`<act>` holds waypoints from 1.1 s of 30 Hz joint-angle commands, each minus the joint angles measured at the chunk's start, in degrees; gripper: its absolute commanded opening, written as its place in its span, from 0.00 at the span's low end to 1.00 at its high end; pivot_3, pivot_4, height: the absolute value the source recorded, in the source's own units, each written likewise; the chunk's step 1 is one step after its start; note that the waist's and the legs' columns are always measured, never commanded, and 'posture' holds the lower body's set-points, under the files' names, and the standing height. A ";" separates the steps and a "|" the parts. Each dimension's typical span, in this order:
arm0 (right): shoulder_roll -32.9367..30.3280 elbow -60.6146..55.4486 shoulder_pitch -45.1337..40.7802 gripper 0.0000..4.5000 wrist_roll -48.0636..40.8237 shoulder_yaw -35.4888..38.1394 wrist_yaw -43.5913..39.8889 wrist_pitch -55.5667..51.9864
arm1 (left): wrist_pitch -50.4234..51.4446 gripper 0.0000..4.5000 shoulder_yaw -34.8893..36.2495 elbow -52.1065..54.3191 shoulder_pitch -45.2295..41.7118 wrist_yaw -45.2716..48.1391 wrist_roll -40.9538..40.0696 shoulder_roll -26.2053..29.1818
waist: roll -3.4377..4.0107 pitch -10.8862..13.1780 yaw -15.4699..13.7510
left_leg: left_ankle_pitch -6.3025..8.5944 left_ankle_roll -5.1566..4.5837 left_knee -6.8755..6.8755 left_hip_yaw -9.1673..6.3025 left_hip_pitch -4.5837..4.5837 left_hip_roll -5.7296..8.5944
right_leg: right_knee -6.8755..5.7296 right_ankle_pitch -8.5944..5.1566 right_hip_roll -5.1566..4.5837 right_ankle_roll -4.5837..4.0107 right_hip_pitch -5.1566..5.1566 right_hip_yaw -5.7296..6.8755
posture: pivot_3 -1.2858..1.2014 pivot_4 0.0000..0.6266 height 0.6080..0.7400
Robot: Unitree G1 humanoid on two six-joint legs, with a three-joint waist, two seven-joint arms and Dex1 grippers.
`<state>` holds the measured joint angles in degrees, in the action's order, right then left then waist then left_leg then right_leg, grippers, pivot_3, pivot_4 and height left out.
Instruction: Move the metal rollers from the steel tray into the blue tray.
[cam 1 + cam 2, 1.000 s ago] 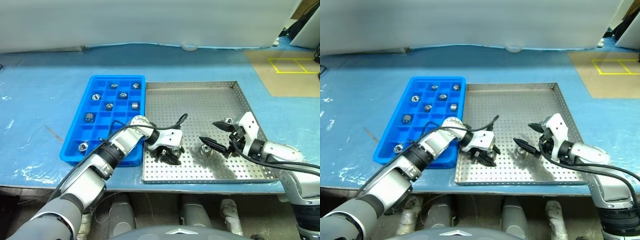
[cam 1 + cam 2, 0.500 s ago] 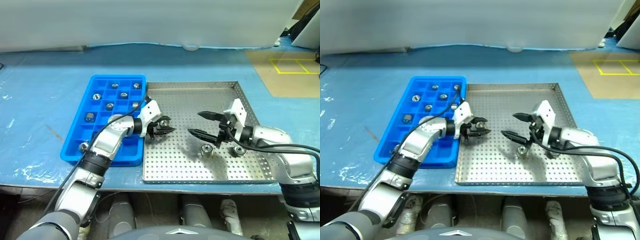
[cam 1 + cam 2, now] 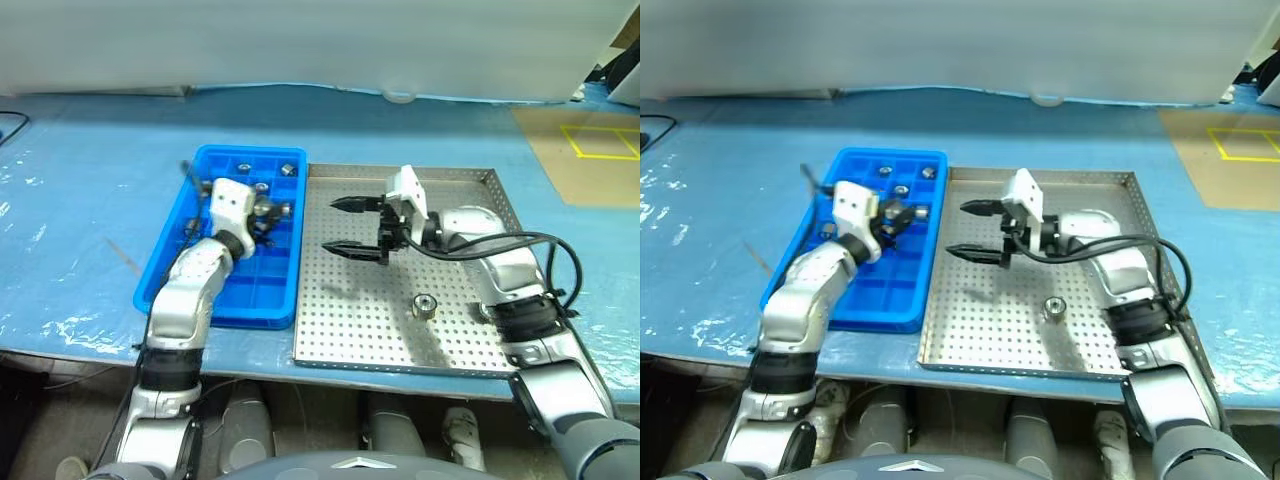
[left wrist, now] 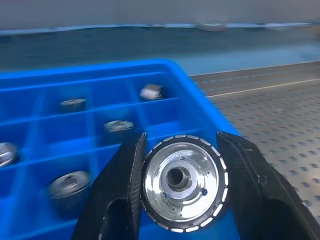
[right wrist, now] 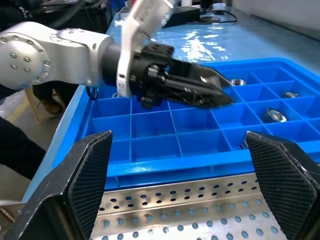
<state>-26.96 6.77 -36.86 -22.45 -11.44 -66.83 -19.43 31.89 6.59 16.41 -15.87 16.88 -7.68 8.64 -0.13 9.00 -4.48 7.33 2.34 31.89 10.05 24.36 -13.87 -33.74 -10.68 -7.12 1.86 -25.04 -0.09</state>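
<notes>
My left gripper is shut on a metal roller, a silvery ring with a dark hole, and holds it level over the right side of the blue tray. Several rollers lie in the tray's far compartments, one of them near the back right corner. The steel tray lies to the right of the blue tray, with two loose rollers on its perforated floor. My right gripper stands open above the steel tray's left half. It points toward the blue tray, with nothing between its fingers.
Both trays sit side by side on a blue plastic sheet over the table. Yellow tape marks a brown panel at the far right. A pale wall runs along the back edge.
My left gripper has carried the roller off the steel tray, left and up, to over the blue tray. My right gripper has swung left across the steel tray, still open. The camera also shifted.
</notes>
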 commanded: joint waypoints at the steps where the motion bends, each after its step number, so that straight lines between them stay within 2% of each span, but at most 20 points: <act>1: 1.58 3.55 -2.48 1.00 1.45 -0.76 -2.92 4.29 | 1.35 0.41 1.92 10.75 5.41 -5.12 0.95 -0.45 | -0.01 0.01 -0.42 | 0.00 0.00 0.00 -0.01 0.07 -0.01 | 0.01 0.00 0.00 0.00 -0.04 0.01 | 0.58 0.24 1.00; 8: 4.95 8.08 -4.89 1.00 3.89 -1.30 -5.61 10.43 | 4.32 0.41 1.63 18.15 13.66 -10.18 0.93 -1.32 | -0.05 0.02 -2.00 | -0.01 0.01 0.08 -0.08 0.17 -0.02 | 0.00 0.00 -0.02 0.00 -0.04 0.08 | 0.61 0.24 1.00; 14: 6.28 10.55 -6.46 1.00 4.61 -1.06 -7.08 11.07 | 4.34 0.41 1.58 16.09 13.99 -11.34 0.95 -0.82 | -0.06 0.03 -3.11 | -0.02 0.04 0.12 -0.15 0.20 -0.02 | -0.05 0.01 -0.01 0.00 -0.04 0.10 | 0.61 0.24 1.00; 25: 5.13 8.60 -4.83 1.00 5.47 -0.40 -6.30 9.96 | 2.81 0.41 -1.34 10.86 11.95 -8.90 0.22 1.04 | -0.06 0.03 -3.16 | -0.02 0.04 0.22 -0.19 0.33 -0.02 | -0.06 0.02 0.00 0.00 -0.12 0.12 | 0.59 0.24 1.00; 33: 3.44 5.68 -2.97 1.00 4.70 0.83 -4.41 8.08 | 2.23 1.00 -2.76 8.97 11.12 -7.33 0.17 2.80 | -0.05 0.02 -2.77 | -0.02 0.04 0.22 -0.19 0.28 -0.02 | -0.12 0.02 0.01 0.00 -0.10 0.12 | 0.58 0.24 1.00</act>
<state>-23.10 15.71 -39.54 -16.68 -12.21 -71.71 -10.96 35.46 3.97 25.07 -3.91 8.79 -7.16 11.05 -0.18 9.03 -7.25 7.31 2.38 32.12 9.86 24.64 -13.89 -33.87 -10.66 -7.12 1.87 -25.14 0.03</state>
